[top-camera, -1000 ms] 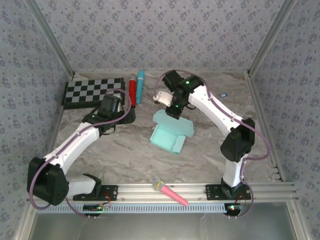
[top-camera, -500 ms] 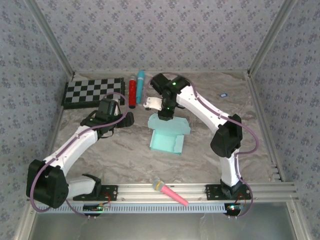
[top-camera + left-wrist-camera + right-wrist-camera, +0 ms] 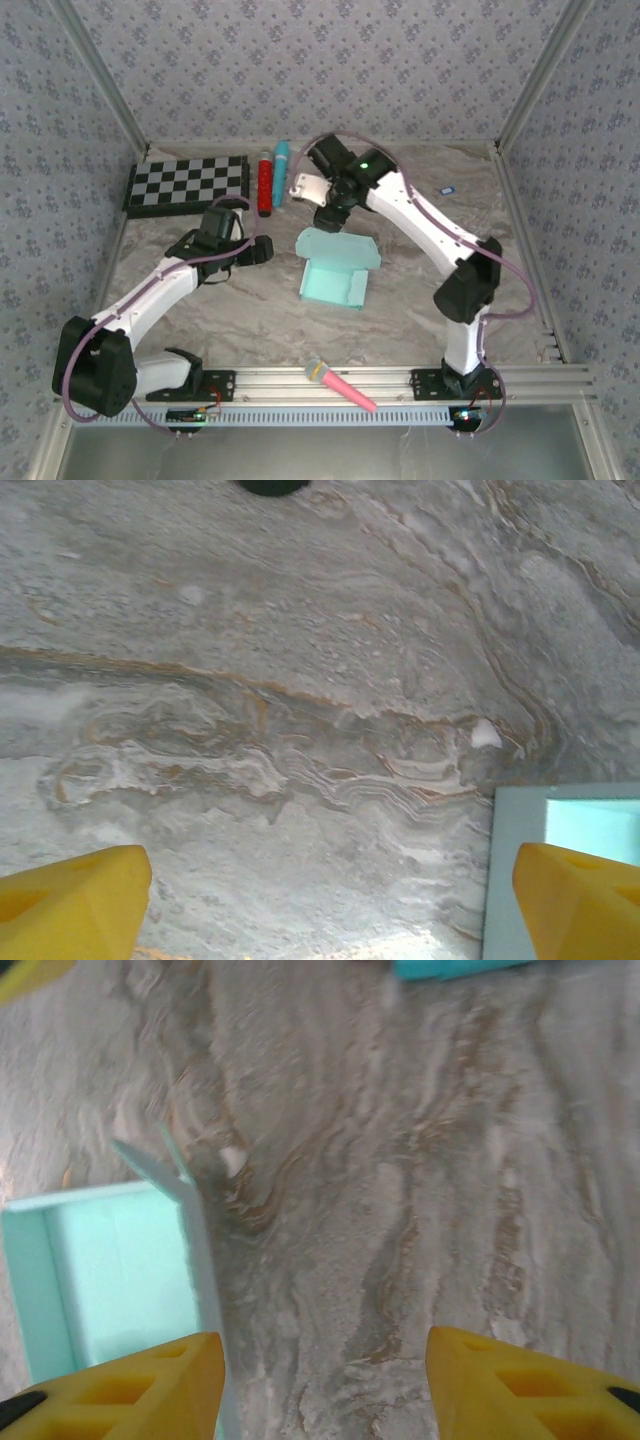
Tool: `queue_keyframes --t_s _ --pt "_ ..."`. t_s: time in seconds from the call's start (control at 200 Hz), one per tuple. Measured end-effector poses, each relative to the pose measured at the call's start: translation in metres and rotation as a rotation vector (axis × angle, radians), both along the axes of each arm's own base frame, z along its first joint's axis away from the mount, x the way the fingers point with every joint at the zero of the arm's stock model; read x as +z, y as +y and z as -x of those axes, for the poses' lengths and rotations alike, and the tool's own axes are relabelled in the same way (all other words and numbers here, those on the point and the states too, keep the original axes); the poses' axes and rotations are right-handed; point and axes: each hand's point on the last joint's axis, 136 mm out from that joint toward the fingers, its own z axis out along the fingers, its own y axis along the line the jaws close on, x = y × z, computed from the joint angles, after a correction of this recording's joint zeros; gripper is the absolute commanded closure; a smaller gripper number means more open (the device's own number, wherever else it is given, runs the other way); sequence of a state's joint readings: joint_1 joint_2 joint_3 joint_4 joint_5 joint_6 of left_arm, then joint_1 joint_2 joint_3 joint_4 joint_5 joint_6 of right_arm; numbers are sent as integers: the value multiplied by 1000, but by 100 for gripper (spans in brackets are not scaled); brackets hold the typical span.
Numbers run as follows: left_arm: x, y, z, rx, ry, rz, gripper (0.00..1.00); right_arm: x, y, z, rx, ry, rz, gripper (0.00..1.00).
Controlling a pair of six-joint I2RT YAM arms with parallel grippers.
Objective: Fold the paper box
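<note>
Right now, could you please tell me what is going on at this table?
Two robot arms are folding a box. It lies on the table as an open tray, some walls already up. Neither arm holds it: the right gripper hangs open just beyond its far edge, and the left gripper is open at its left side.

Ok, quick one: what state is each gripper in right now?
Left gripper: open, holding nothing.
Right gripper: open, holding nothing; the paper box sits close by one finger.
</note>
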State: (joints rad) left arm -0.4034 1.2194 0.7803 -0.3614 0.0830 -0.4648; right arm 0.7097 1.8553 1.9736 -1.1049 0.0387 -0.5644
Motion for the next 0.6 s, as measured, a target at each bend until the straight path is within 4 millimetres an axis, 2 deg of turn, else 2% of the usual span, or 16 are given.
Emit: queue_keyframes --t_s 0.085,0.165,0.295,0.43,0.5,0.6 --pt "2 -14 4 -47 -8 18 11 22 -20 -2 -108 -51 -78 42" --pt "2 -29 10 -97 -5 31 13 37 -51 1 -253 -90 -154 41" --pt "-8 -47 20 -160 28 29 17 40 -108 20 -490 -102 -258 40" --pt "-16 -57 27 -195 56 28 22 18 -164 55 -748 -66 -349 40" --pt "-17 -62 27 -209 56 40 25 -3 -180 77 -852 -21 -387 40" --pt "-21 -69 28 -229 70 52 29 -40 -190 106 -954 67 -426 41"
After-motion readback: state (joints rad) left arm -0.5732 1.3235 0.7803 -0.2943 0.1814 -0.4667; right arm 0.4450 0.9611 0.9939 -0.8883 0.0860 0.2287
